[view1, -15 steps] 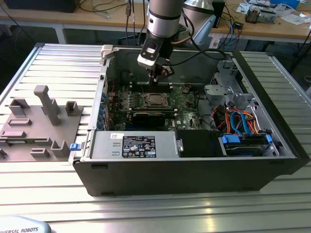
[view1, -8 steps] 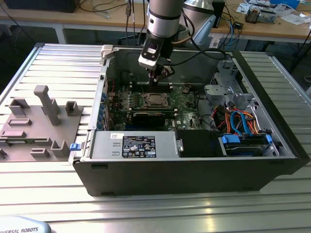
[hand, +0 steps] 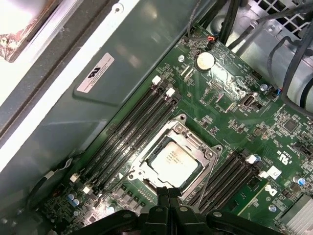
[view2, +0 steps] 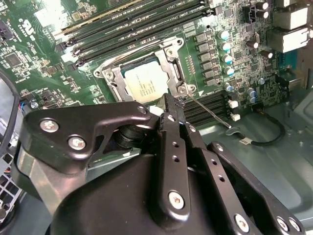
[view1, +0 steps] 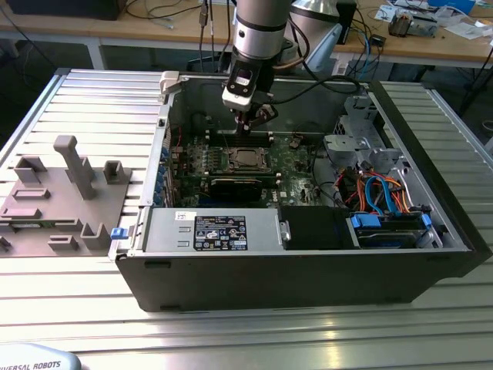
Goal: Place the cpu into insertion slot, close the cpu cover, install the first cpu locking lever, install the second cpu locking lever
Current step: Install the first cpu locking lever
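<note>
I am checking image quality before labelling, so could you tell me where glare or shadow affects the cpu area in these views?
In the second wrist view the cpu is washed pale by glare and the gripper blocks the foreground. In the first wrist view the cpu is evenly lit. In the exterior view the arm shades the insertion slot.

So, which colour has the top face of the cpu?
Silvery metal; the cpu shows best in the first wrist view.

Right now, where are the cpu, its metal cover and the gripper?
cpu point(hand: 172, 159): first wrist view, middle of its silvery top face.
cover point(hand: 204, 153): first wrist view, one side bar of the frame around the cpu.
gripper point(view2: 168, 105): second wrist view, tip of the black fingers.
</note>
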Robot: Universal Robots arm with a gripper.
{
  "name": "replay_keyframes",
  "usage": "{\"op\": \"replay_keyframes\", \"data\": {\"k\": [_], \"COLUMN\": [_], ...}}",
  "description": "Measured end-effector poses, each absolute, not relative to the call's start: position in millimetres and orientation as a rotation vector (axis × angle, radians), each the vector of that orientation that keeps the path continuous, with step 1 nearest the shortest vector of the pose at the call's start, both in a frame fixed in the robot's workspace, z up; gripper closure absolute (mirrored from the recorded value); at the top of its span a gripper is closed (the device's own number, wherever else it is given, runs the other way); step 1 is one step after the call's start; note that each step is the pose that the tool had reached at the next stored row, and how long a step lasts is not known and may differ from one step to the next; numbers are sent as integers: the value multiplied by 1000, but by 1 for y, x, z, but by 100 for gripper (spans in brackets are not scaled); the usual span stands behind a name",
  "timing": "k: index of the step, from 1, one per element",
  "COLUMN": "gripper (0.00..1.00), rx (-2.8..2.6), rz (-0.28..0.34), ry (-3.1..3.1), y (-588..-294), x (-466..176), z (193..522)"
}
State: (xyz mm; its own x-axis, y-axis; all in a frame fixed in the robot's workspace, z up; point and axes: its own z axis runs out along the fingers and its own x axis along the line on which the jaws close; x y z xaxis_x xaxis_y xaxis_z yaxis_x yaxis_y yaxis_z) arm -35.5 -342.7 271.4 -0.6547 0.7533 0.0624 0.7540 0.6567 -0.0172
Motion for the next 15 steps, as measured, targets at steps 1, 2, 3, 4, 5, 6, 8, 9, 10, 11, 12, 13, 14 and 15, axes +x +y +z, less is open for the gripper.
{"op": "replay_keyframes", "data": {"k": [1,2,3,4,5,6,8,9,10,11,12,13,14,15], "gripper": [89,89,89,89,89,89,89,89,89,89,89,89,89,89], "rx": [-1268,-1263,-1254,-1249,-1246,-1191,-1141,-1136,-1129,-1123,-1118,-1113,-1105,-1100], "rz": [-15,-15,-15,-15,-15,-13,-11,-11,-11,-10,-10,-10,-10,-10], "ry": [-2804,-2806,-2810,-2812,-2814,-2838,-2858,-2860,-2863,-2865,-2867,-2869,-2872,-2874], "y": [-343,-343,-343,-343,-343,-343,-343,-343,-343,-343,-343,-343,-343,-343], "x": [-36,-36,-36,-36,-36,-36,-36,-36,-36,-36,-36,-36,-36,-36], "z": [271,271,271,271,271,271,271,271,271,271,271,271,271,271]}}
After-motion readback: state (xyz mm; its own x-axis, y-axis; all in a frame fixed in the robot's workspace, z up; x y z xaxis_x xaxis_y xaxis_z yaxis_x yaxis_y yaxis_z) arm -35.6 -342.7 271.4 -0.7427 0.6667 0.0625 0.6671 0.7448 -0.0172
